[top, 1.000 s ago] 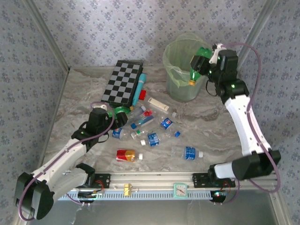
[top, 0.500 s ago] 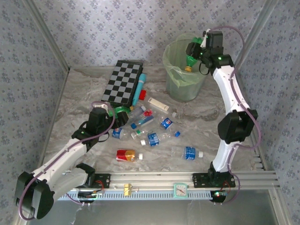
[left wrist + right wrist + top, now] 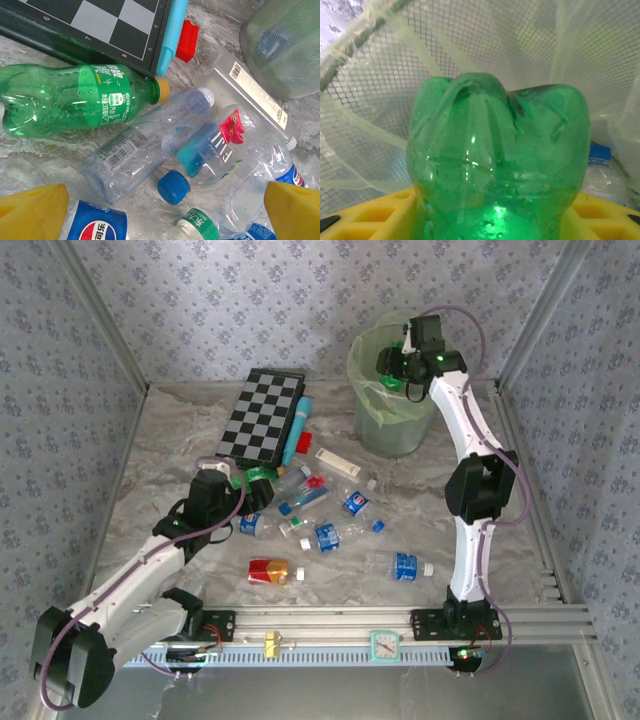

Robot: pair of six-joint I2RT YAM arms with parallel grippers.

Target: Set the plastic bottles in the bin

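Observation:
The round pale-green bin (image 3: 385, 430) stands at the back right, lined with a thin bag. My right gripper (image 3: 400, 375) hangs over its mouth, opening around a green bottle (image 3: 497, 160) that sits between the yellow fingers (image 3: 365, 215); mesh wall and bag (image 3: 485, 40) lie behind it, and a blue-capped bottle (image 3: 600, 165) lies inside. Several plastic bottles (image 3: 325, 535) lie in the middle of the table, one with a red-yellow label (image 3: 268, 571). My left gripper (image 3: 165, 215) is open above a blue-capped bottle, beside a clear bottle (image 3: 140, 150) and a green bottle (image 3: 75, 100).
A black-and-white checkerboard (image 3: 262, 415) lies at the back centre with a long cyan tube (image 3: 297, 430) and a small red block (image 3: 304, 438) along its right side. An aluminium rail (image 3: 330, 625) runs along the near edge. Patterned walls close in the table.
My right arm has swung left and down, carrying the green bottle from beside the bin's right rim to over its mouth. The left arm has stayed still.

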